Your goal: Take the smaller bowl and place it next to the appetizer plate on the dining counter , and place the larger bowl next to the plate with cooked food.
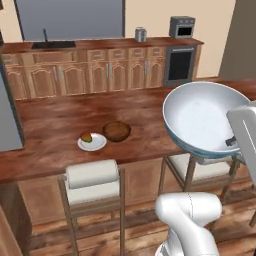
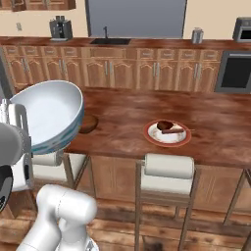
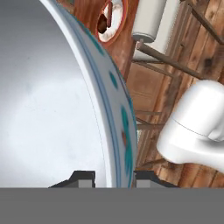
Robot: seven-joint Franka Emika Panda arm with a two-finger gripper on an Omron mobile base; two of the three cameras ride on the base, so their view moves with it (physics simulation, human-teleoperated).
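Dining counter [image 1: 60, 120] | left: smaller bowl [image 1: 117, 131] beside appetizer plate [image 1: 92, 142] | hand: jaws seemingly clamp larger bowl [image 3: 52, 100] rim

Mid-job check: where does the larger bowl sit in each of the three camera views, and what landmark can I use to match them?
Left base view: the larger bowl is right of centre, tilted, held above the dining counter edge.
Right base view: it is at the left edge, over the stools.
Hand view: its pale interior and blue-patterned rim take the left half, the rim between the gripper fingers.
Landmark shared by the right base and hand views only: the plate with cooked food, at the hand view's top.
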